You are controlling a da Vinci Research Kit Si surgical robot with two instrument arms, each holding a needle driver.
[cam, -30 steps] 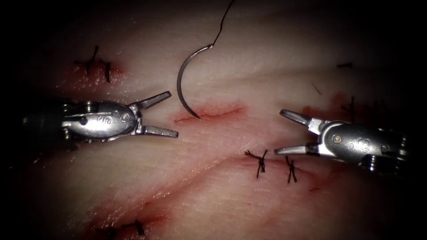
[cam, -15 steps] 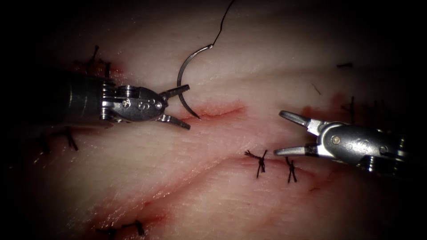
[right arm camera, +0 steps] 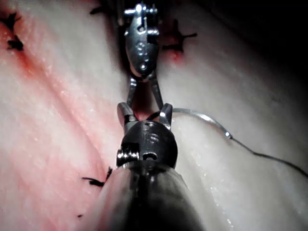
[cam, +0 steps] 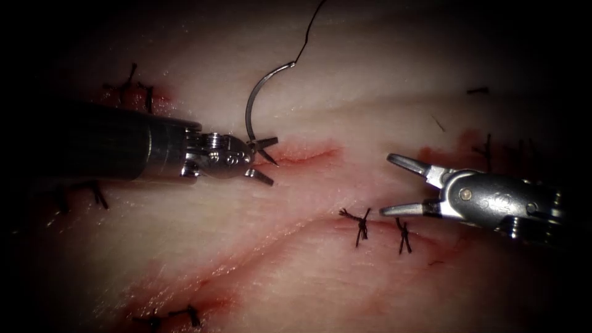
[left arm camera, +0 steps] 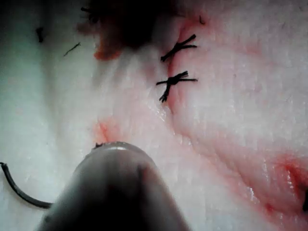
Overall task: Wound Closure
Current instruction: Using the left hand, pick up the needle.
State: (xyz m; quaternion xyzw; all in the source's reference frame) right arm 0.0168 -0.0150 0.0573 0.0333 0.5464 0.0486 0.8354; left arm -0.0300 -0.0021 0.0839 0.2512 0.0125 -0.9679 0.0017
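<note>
Progress so far: curved steel needle (cam: 250,114) lies unheld, tip set at the red cut (cam: 302,154)'s left end. Left gripper (cam: 264,160) is spread around it; right gripper (cam: 401,185) is open, empty. Cut's unstitched.

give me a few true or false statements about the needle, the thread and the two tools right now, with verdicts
1. The left tool has its jaws open around the needle near its pointed end. True.
2. The right tool holds the needle. False: its jaws are open and hold nothing, to the right of the cut.
3. The needle's tip rests at the left end of the cut. True, though whether it is in the tissue cannot be told.
4. The thread is clamped in the left tool. False: it runs free from the needle's blunt end.
5. Finished stitches lie below the right tool. True.
</note>
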